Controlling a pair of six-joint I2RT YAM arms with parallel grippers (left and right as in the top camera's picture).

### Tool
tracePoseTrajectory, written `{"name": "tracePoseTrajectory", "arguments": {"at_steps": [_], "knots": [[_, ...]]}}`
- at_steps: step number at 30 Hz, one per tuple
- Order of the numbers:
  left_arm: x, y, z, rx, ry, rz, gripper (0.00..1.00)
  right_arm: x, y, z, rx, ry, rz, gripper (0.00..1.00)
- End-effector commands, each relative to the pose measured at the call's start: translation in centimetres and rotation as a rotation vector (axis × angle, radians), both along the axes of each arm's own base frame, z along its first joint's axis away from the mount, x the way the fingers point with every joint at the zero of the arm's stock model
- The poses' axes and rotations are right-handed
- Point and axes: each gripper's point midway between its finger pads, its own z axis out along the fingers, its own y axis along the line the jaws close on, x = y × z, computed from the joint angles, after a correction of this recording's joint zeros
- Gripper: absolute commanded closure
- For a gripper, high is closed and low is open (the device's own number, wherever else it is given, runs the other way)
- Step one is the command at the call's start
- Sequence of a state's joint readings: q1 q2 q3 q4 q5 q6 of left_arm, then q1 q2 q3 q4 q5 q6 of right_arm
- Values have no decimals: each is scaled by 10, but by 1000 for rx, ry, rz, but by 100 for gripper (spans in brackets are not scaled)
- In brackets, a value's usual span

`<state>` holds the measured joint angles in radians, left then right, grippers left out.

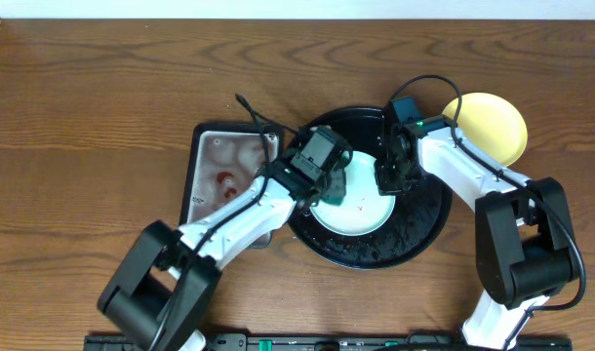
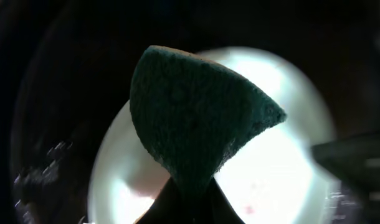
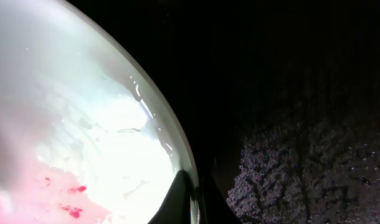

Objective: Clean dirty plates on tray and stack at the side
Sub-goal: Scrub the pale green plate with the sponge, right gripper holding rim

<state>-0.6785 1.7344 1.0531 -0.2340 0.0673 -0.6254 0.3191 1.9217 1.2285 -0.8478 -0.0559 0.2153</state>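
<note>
A pale mint-blue plate [image 1: 361, 210] with red sauce specks lies in the black tray [image 1: 415, 239]. My left gripper [image 1: 329, 174] is shut on a green sponge [image 2: 196, 118] and holds it over the plate [image 2: 289, 155]. My right gripper [image 1: 388, 175] is shut on the plate's right rim [image 3: 191, 186]; the plate [image 3: 84, 124] is wet with red smears. A yellow plate [image 1: 493, 125] lies on the table right of the tray. I cannot see another mint-blue plate.
A grey metal pan [image 1: 212, 180] with reddish water stands left of the tray, partly under my left arm. The tray's wet black floor [image 3: 302, 174] fills the right half of the right wrist view.
</note>
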Motion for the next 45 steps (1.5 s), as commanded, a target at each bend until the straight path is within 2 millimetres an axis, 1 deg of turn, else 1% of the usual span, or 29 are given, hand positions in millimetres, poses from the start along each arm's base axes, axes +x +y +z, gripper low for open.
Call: {"name": "tracePoseTrajectory", "arguments": {"at_steps": [1,5,9,12,14,16,18,19,21,22,23,24,25,27,29,32,35,37,40,45], "knots": [[-2,-13,6,-40,-15,5,93,-13,5,-10,-5,42,40,99],[-13,-44,-4,-126,25,-65,93,-13,5,-10,-5,41,40,99],[-20,-59,-21,-160,79,-33,93,-13,5,-10,-6,42,40,99],[-27,-71,-31,-197,117,-59,92,-13,5,-10,-5,42,40,99],[-29,-70,-39,-185,133,-60,93,-13,5,-10,-5,42,40,99],[-30,-61,-50,-138,149,-40,93,-13,5,-10,-5,42,40,99],[-28,-39,-61,-43,151,11,93,-13,5,-10,-6,43,40,99],[-26,-24,-66,15,150,43,93,-13,5,-10,-6,43,40,99],[-23,1,-70,107,144,71,93,-13,5,-10,-6,42,41,99],[-21,10,-71,137,144,78,93,-13,5,-10,-6,42,41,99],[-19,19,-69,164,142,80,93,-13,5,-10,-6,42,41,99],[-18,24,-67,173,141,77,93,-13,5,-10,-6,42,41,99],[-14,30,-60,174,133,75,93,-13,5,-10,-6,42,41,99],[-10,34,-50,166,112,73,93,-13,5,-10,-6,42,41,99],[-4,34,-33,141,74,64,93,-13,5,-10,-6,43,41,99],[-2,28,-6,93,22,56,92,-13,5,-10,-6,42,40,99],[-6,16,3,46,19,23,93,-13,5,-10,-6,42,40,99],[-11,5,0,18,31,-7,93,-13,5,-10,-6,42,40,99],[-17,-11,-10,-2,53,-34,93,-13,5,-10,-5,43,40,99],[-32,-37,-34,-34,106,-65,92,-13,5,-10,-5,43,40,99]]}}
